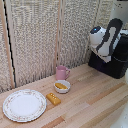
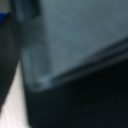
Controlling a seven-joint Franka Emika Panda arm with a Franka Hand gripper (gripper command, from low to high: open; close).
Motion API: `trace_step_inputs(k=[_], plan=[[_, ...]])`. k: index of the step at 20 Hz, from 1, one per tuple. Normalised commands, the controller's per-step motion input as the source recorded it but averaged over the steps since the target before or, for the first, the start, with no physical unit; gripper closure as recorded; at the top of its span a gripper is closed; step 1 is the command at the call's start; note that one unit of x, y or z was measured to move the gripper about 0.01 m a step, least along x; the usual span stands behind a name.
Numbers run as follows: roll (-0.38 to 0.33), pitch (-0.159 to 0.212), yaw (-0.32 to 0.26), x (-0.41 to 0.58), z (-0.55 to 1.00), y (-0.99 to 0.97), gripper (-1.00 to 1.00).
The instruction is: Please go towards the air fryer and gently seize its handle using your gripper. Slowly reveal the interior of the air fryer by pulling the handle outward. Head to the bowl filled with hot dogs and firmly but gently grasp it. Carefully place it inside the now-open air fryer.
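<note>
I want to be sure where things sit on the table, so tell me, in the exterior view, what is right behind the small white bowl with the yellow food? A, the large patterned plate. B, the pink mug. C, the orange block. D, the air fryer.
B: the pink mug stands just behind the bowl, while the plate and the orange block lie nearer the camera.

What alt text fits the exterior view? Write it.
A white robot arm reaches against a black air fryer at the exterior view's right. On the wooden table sit a pink mug, bowl of hot dogs, orange block and patterned plate.
</note>
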Motion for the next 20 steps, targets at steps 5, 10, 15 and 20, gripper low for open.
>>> trace_step_inputs(k=[5,10,15,20], plan=[[0.193,0.154,0.101,0.0,0.48,-0.11,1.0],[0.247,0.157,0.093,0.047,0.3,0.07,1.0],[0.239,0.127,0.024,0.184,0.14,0.7,1.0],[0.188,0.077,0.003,0.17,0.0,0.87,1.0]])
